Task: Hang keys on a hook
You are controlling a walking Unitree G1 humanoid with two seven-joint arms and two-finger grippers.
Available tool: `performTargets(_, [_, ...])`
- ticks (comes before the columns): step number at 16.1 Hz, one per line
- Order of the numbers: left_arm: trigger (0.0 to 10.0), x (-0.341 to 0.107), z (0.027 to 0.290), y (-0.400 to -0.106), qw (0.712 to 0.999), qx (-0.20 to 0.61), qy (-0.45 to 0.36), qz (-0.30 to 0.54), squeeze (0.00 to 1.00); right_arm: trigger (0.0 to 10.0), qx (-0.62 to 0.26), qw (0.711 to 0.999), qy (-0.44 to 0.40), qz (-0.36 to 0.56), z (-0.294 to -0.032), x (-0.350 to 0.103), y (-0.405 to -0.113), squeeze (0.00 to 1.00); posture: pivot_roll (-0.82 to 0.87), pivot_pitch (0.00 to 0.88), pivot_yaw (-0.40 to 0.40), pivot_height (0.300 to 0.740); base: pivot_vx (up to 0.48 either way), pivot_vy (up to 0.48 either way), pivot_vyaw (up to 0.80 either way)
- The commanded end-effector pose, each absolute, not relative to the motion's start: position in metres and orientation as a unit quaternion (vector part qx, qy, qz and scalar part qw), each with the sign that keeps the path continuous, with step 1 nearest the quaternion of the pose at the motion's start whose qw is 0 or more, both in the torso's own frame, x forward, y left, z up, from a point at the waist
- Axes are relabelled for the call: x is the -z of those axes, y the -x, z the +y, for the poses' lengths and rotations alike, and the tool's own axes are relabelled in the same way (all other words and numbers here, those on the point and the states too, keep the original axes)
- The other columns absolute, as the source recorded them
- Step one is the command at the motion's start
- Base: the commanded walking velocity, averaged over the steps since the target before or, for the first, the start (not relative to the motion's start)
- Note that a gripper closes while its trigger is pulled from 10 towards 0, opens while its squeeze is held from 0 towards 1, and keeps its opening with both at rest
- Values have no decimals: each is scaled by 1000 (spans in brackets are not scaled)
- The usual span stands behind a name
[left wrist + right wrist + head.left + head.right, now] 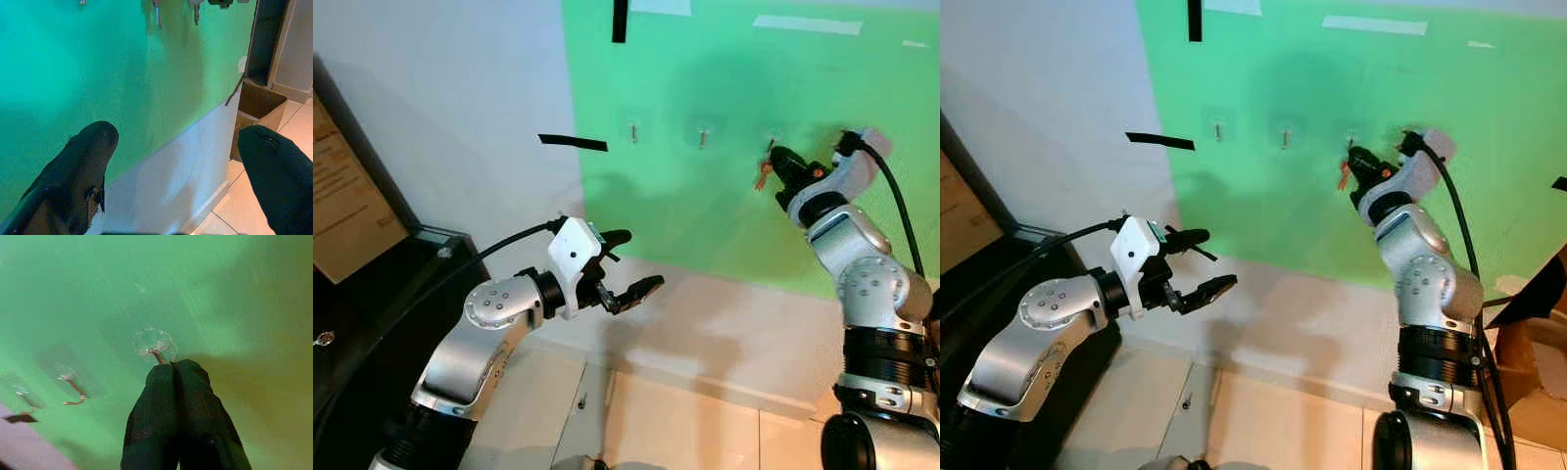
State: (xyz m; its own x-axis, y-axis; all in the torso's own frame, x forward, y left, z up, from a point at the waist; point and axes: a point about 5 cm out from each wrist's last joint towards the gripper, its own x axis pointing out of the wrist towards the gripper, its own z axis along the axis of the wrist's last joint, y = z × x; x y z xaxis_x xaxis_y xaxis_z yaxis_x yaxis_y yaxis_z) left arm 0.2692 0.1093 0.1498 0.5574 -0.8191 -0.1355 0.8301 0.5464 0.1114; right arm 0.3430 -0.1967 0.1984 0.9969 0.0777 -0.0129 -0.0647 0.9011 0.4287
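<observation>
Up at wall: green panel (pixel 724 196) w/ a row of three small clear stick-on hooks; R arm raised to the row, L arm lower and well apart.

R gripper: R gripper (pixel 773 160) sits at the rightmost hook (pixel 155 346); fingers (pixel 161 396) pressed together, tips just under the hook's copper wire in wrist view. Whether anything is pinched between them can't be told; they look closed w/ no gap.

Keys: small orange-brown item, prob. the keys (pixel 763 176), hangs just below the rightmost hook, right beside the R fingertips. Too small to tell if the ring is over the wire or only held against it.

Other hooks: left hook (pixel 633 129) and middle hook (pixel 703 135) look bare, copper wires empty, apart from the R gripper.

L gripper: L gripper (pixel 625 264) held out low in front of the wall, fingers spread wide, nothing between them; wrist view looks past both fingers up the green panel. Idle, I'd judge.

Progress: late stage by my read. Keys already up at hook height, so carry and reach look done. Left: confirm ring seated on wire, let go, draw R arm back w/o dragging keys off.

Risk: hook is tiny and stuck on; a sideways tug could pop it or drop the keys to the floor (pixel 685 421).

Nearby: black tape strip (pixel 573 143) on white wall, dark cabinet (pixel 372 294) at robot's left, cardboard box (pixel 1528 382) at right; none in the way.
</observation>
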Motion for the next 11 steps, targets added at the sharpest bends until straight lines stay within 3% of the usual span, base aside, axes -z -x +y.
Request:
performTargets(1, [10000, -152, 110, -269, 877, 471, -91, 28, 0, 10000, 6, 983, -175, 58, -208, -175, -339, 0, -83, 0, 76, 740, 0, 0, 0])
performTargets(3, [10000, -153, 110, -269, 876, 472, -93, 28, 0, 10000, -4, 989, -142, 46, -205, -179, -340, 0, -83, 0, 77, 740, 0, 0, 0])
performTargets(9, [10000, -153, 111, -269, 877, 470, -93, 29, 0, 10000, 6, 986, -160, 51, -204, -174, -343, 0, -75, 0, 73, 740, 0, 0, 0])
performTargets(10, [10000, -152, 111, -268, 877, 470, -93, 30, 0, 10000, 6, 984, -172, 52, -205, -173, -344, 667, -72, 0, 72, 740, 0, 0, 0])
performTargets(11, [10000, -152, 111, -268, 877, 469, -93, 30, 0, 10000, 6, 982, -180, 52, -205, -173, -344, 1000, -72, 0, 72, 740, 0, 0, 0])
